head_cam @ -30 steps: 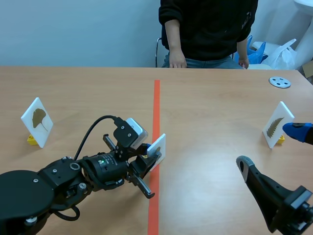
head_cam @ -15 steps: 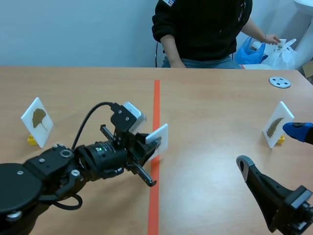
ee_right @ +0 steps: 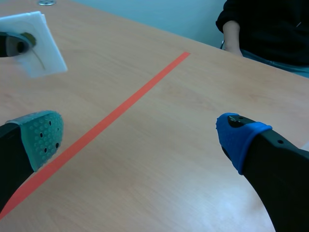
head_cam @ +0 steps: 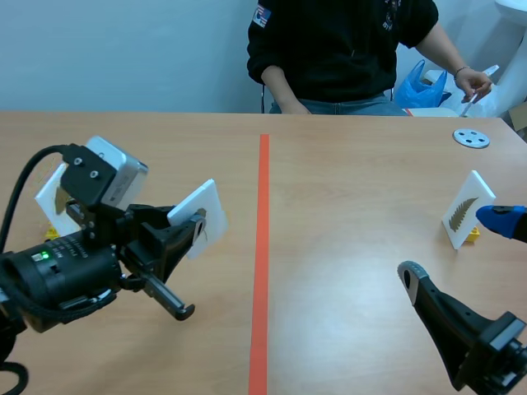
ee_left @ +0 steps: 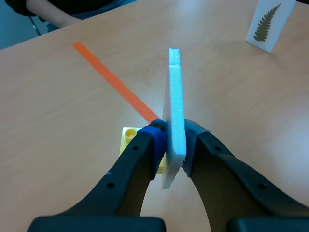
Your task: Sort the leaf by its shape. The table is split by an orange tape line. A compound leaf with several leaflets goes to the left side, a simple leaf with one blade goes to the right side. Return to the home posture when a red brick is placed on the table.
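My left gripper [head_cam: 198, 226] is shut on a white leaf card [head_cam: 200, 212], held off the table on the left side of the orange tape line [head_cam: 262, 247]. In the left wrist view the card [ee_left: 174, 116] stands edge-on between the fingers, its yellow brick base [ee_left: 128, 137] behind one pad, and its leaf cannot be made out. A ginkgo leaf card [head_cam: 56, 197] stands at the far left, partly hidden by the arm. A fern leaf card [head_cam: 467, 210] stands at the right. My right gripper [head_cam: 457, 247] is open and holds nothing, low at the right.
A person sits across the table, one hand [head_cam: 471, 82] out by the bags at the back right. A grey disc [head_cam: 471, 138] lies at the far right. The right wrist view shows the tape line [ee_right: 120, 111] and the held card [ee_right: 36, 46].
My left arm has lifted the card from the tape line and carried it to the left. The person's hand moved to the bags. The right arm has not moved.
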Available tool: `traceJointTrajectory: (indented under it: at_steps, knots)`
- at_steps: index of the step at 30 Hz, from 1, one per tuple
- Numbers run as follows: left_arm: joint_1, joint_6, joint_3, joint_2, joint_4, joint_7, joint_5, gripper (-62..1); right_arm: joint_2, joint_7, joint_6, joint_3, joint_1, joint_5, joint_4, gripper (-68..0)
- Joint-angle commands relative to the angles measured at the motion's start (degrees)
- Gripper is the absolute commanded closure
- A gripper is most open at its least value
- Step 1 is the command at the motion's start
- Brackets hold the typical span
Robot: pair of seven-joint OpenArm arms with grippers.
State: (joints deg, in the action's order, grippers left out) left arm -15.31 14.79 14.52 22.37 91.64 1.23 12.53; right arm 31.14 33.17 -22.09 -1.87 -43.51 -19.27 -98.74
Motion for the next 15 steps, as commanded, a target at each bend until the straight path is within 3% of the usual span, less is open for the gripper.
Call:
traceJointTrajectory:
  at_steps: [1, 9, 15]
  knots:
    - [-1.3, -0.1, -1.2, -0.4, 2.2, -0.9, 1.1, -3.8, 0.8, 1.1, 0.0, -0.5, 0.7, -0.4, -0.9, -67.9]
    - [-9.3, -1.2, -9.3, -0.6, 8.7, 1.6, 1.5, -3.8, 0.8, 1.1, 0.0, -0.5, 0.7, -0.4, -0.9, -67.9]
    - [-10.7, -6.5, -13.6, -0.6, 8.5, 2.4, 1.5, -3.8, 0.8, 1.1, 0.0, -0.5, 0.7, -0.4, -0.9, -67.9]
